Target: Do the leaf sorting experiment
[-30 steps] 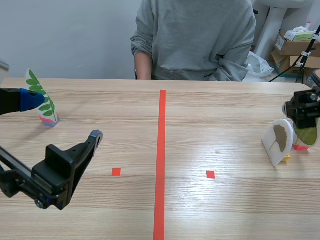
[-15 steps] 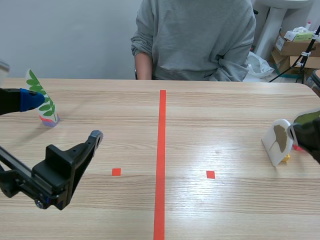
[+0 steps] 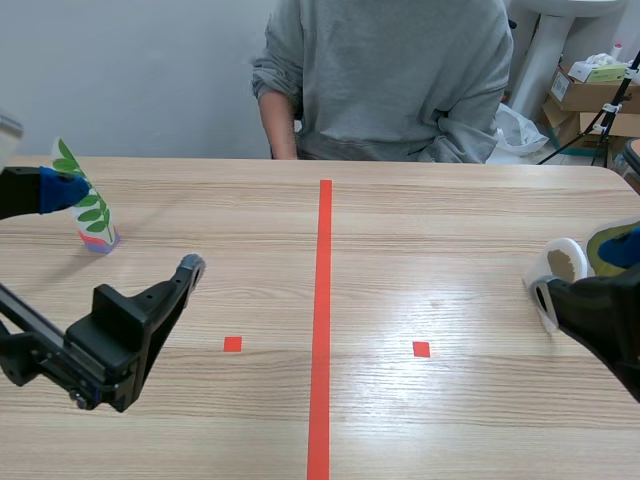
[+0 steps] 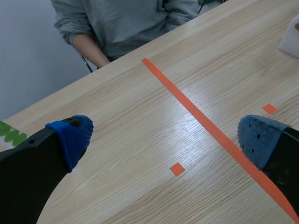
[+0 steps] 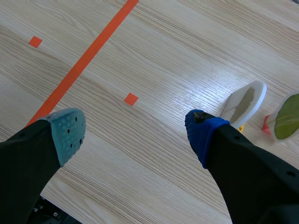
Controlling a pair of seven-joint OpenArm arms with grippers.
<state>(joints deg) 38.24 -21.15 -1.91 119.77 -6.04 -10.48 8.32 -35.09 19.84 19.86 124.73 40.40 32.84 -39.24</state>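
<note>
A: Obs. The table [image 3: 450, 230] carries three leaf cards, and by their spread none looks sorted yet. A person [image 3: 390, 80] sits across it, hands out of sight.
B: State of the grippers?
A: The left gripper [image 4: 166, 137] is spread wide with nothing between its pads, only bare wood under it. The right gripper [image 5: 134, 128] is partly spread and empty.
B: Card positions?
A: The fern card [image 3: 88, 205] stands upright at the table's far left, just beside one finger of the left arm. Whether they touch cannot be told. The brown-leaf card [image 5: 243, 101] stands near the right edge, just ahead of the right gripper's blue-padded finger. The green-leaf card [image 5: 287, 116] is just beside it.
B: Risks from here?
A: Chief risk is tipping. The cards look thin and light on small bases [image 3: 98, 243], so a finger sweeping sideways probably topples one. On the right, the two cards stand close together, so closing on the brown-leaf card may nudge the green-leaf card over. On the left, any swing of the arm could knock the fern card. A lesser risk is an off-centre pinch, which lets a card twist or slip from the pads
</note>
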